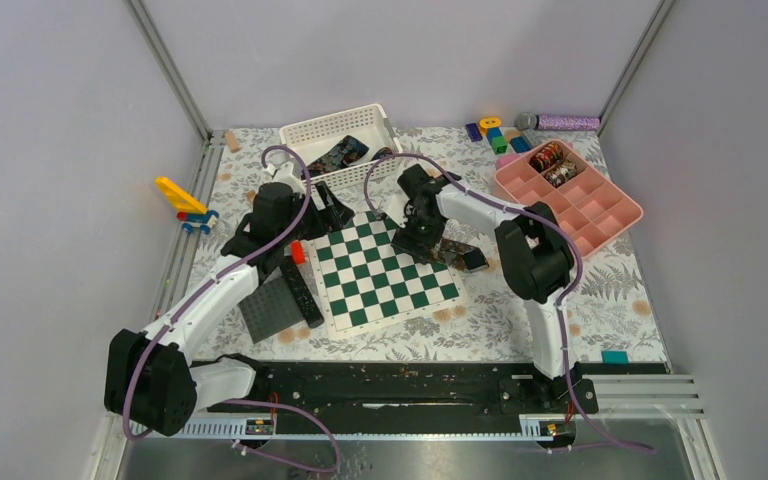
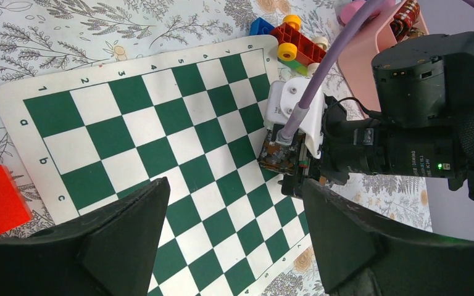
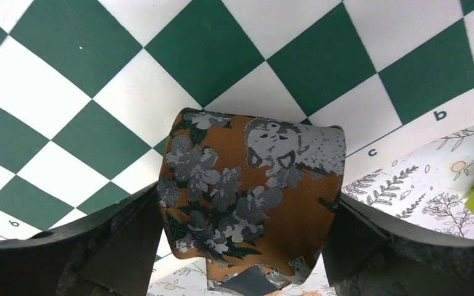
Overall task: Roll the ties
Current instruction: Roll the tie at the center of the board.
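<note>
Tie [image 3: 250, 203], folded into a rust-brown strip with grey flowers, lies on the right edge of the chessboard [image 1: 380, 280], between the wide-set fingers [image 3: 117, 240] of the right gripper [image 3: 250, 198]. They flank it closely; whether they press it I cannot tell. The left gripper [image 2: 234, 188] hovers over the board, jaws spread. Farther back, coiled ties [image 1: 550, 160] sit in the pink tray [image 1: 610, 220].

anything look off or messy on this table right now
The green-and-white chessboard mat lies skewed on the floral-print table, not square to its edges. Small specks litter the black base rail at the near edge. Nothing looks spilled or broken.
</note>
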Robot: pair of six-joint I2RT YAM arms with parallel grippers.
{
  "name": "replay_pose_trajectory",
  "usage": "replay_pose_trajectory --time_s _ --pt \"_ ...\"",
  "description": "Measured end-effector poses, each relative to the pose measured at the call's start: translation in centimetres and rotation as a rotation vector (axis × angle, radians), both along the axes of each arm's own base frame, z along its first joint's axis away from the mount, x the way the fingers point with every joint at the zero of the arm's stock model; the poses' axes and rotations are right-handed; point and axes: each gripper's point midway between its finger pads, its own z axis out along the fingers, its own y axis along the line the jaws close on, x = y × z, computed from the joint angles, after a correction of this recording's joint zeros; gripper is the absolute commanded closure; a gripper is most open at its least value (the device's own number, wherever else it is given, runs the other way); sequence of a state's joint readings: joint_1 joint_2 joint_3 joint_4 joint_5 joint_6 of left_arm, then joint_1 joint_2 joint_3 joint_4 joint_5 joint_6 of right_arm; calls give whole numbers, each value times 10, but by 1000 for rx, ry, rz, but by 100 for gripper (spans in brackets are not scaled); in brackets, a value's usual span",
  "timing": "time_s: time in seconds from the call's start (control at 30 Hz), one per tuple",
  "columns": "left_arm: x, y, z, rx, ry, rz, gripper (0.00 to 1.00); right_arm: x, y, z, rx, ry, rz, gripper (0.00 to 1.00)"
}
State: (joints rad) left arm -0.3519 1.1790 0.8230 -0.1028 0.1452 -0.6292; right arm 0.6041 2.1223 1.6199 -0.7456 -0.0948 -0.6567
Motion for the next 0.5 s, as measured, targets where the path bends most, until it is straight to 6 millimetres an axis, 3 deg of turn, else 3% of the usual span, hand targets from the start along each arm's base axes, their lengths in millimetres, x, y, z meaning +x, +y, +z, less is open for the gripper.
replay_pose_trajectory --time_s 0.27,0.5 --pt "1 1 -1 1 3 2 20 1 0 -3 -14 9 -1 21" --pt "1 1 -1 1 3 4 20 3 0 -4 -20 16 -3 45"
